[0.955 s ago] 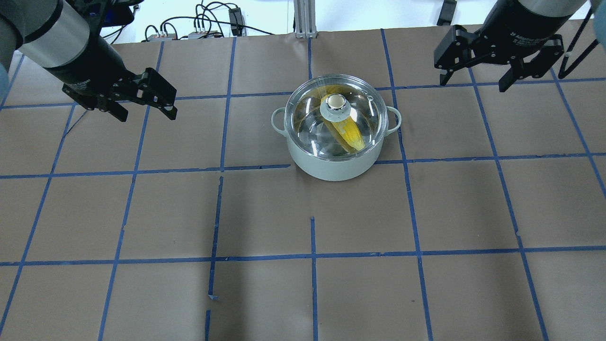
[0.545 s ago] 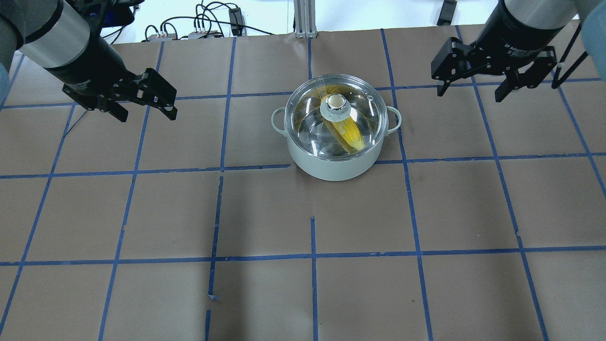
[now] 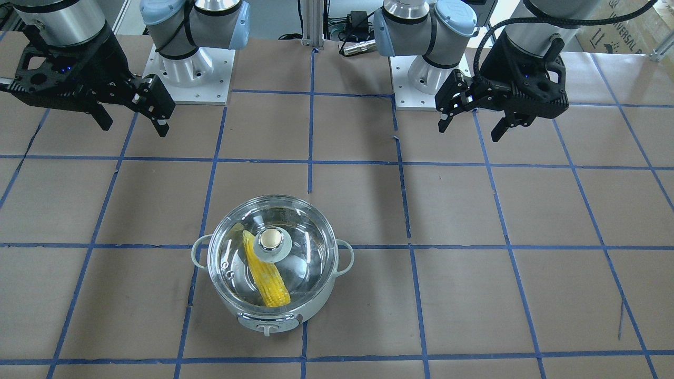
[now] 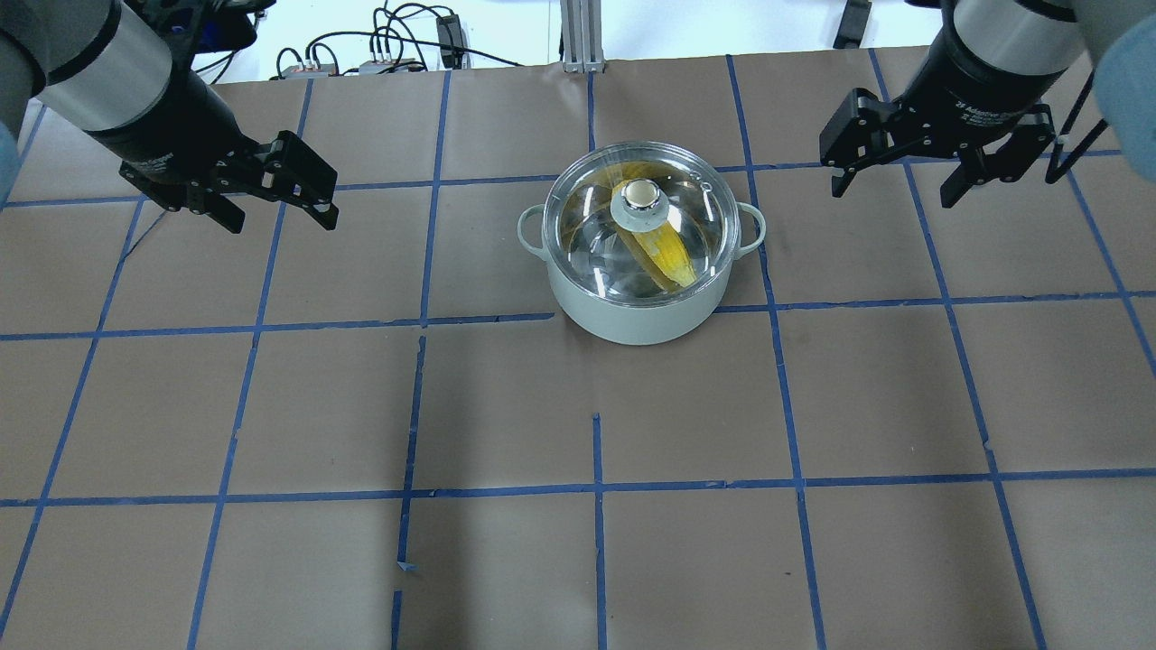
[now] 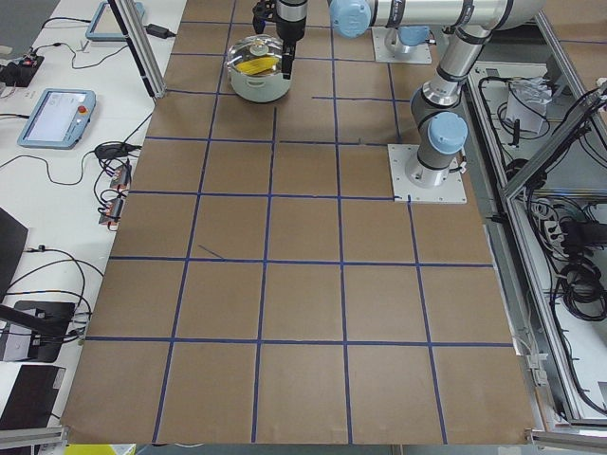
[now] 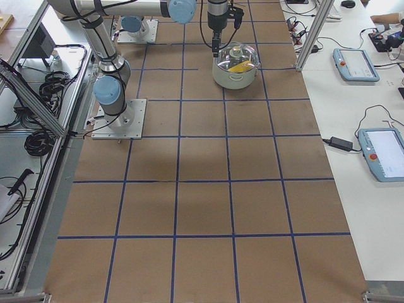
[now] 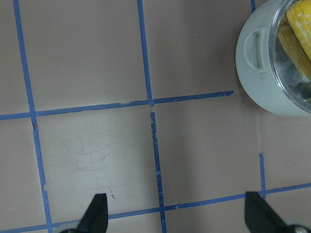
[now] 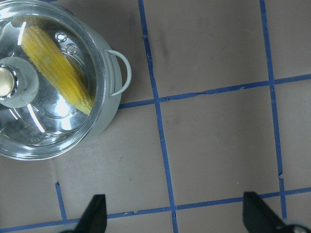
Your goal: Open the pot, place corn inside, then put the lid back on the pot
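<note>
- The pot (image 4: 632, 318) sits on the table (image 4: 361, 406), a little to the robot's right of the middle.
- The lid (image 4: 591, 257) is on the pot. It looks flat and snug on the rim.
- The corn (image 4: 670, 260) is inside the pot, under the glass.
- The left gripper (image 4: 282, 221) has its fingers spread wide. There is nothing in it.
- The right gripper (image 4: 894, 194) is spread wide too, and it is empty.
- The pot lies between the two grippers and is well apart from both. Nothing touches it.
- The right gripper is nearer. Its wrist camera sees about half the lid. The left wrist camera sees only one edge of the pot.
- From the right gripper, the pot is off to the robot's left. From the left gripper, it is off to the robot's right.
- The corn lies on a slant across the pot, and part of it runs under the knob (image 4: 640, 197).
- In the front-facing view, its pointed tip aims toward the robot and a bit toward the right arm's side. Its fat end is by the far side of the pot, near the dial (image 3: 267, 329).
- The knob sticks straight up in the middle of the lid.
- I think the job is done: corn in, lid on.
- If the lid needed a fix, the right gripper would have the shorter trip. It would have to come down on the knob from above.
</note>
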`<state>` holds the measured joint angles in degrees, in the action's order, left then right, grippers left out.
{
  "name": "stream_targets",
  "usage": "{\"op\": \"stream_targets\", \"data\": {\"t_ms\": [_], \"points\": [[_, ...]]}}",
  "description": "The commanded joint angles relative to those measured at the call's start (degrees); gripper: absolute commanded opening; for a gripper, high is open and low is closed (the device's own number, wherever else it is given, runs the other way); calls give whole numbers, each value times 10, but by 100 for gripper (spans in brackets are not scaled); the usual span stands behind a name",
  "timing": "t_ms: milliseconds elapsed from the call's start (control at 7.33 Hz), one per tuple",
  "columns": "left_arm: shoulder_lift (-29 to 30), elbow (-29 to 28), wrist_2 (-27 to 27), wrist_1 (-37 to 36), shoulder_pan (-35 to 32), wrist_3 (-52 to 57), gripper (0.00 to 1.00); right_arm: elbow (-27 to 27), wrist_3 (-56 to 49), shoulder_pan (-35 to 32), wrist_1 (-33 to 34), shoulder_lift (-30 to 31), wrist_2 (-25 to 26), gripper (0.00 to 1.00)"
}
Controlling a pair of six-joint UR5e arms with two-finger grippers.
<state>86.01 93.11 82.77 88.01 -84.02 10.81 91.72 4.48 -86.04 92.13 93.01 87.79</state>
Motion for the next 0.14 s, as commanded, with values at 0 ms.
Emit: {"op": "stream_targets", "data": {"t_ms": [0], "points": [[0, 0, 0, -1, 0, 0, 100, -2, -1, 0, 0, 2, 1, 100]]}}
